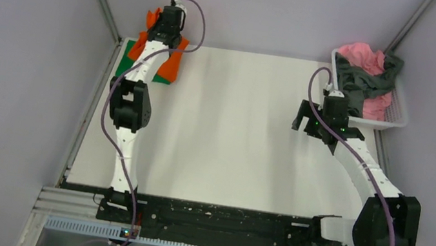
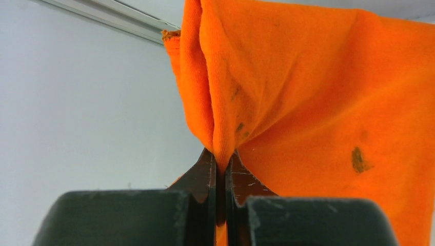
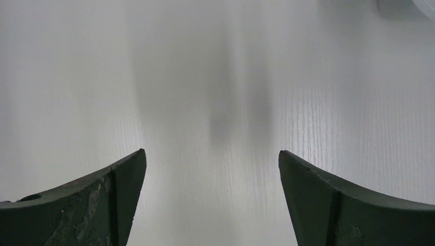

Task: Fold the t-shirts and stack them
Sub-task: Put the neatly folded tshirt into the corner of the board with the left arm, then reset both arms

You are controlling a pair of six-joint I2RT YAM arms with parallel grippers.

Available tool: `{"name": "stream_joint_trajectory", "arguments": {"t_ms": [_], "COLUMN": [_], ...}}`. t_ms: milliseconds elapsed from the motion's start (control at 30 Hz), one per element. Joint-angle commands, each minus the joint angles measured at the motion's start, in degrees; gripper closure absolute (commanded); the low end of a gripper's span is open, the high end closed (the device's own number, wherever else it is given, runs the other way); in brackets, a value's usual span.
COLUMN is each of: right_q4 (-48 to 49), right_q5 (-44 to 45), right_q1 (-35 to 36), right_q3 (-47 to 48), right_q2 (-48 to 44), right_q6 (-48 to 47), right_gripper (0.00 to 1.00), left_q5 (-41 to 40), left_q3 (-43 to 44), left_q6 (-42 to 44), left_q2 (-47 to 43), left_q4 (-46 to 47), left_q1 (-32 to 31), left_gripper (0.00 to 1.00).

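My left gripper (image 1: pixel 170 17) is shut on the bright orange t-shirt (image 1: pixel 172 64) at the table's far left corner; in the left wrist view the jaws (image 2: pixel 221 159) pinch a fold of the orange cloth (image 2: pixel 308 102). The orange t-shirt lies over a folded green t-shirt (image 1: pixel 128 62). My right gripper (image 1: pixel 302 119) is open and empty above the white table (image 1: pixel 227 131), to the left of the basket; its two fingers (image 3: pixel 118 189) stand wide apart over bare tabletop. A pink t-shirt (image 1: pixel 362 56) and a dark grey t-shirt (image 1: pixel 365 83) lie crumpled in the basket.
A white plastic basket (image 1: pixel 399 114) stands at the far right corner. Grey walls close the table on the left, back and right. A black rail (image 1: pixel 213 223) with the arm bases runs along the near edge.
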Motion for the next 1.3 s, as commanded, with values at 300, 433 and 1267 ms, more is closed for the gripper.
{"name": "stream_joint_trajectory", "arguments": {"t_ms": [300, 433, 1267], "right_q4": [-0.9, -1.6, -2.0], "right_q5": [0.2, 0.8, -1.8], "right_q1": [-0.3, -0.3, -0.3], "right_q3": [4.4, 5.1, -7.5], "right_q2": [2.7, 3.7, -15.1], "right_q6": [0.7, 0.6, 8.3], "right_gripper": [0.01, 0.01, 0.01], "left_q5": [-3.7, -10.7, 10.4], "left_q3": [2.8, 3.2, -39.6], "left_q6": [2.9, 5.5, -46.4], "left_q2": [9.8, 12.1, -32.6], "left_q4": [17.3, 24.4, -2.9], "left_q1": [5.3, 6.2, -13.9], "left_gripper": [1.00, 0.34, 0.01]}}
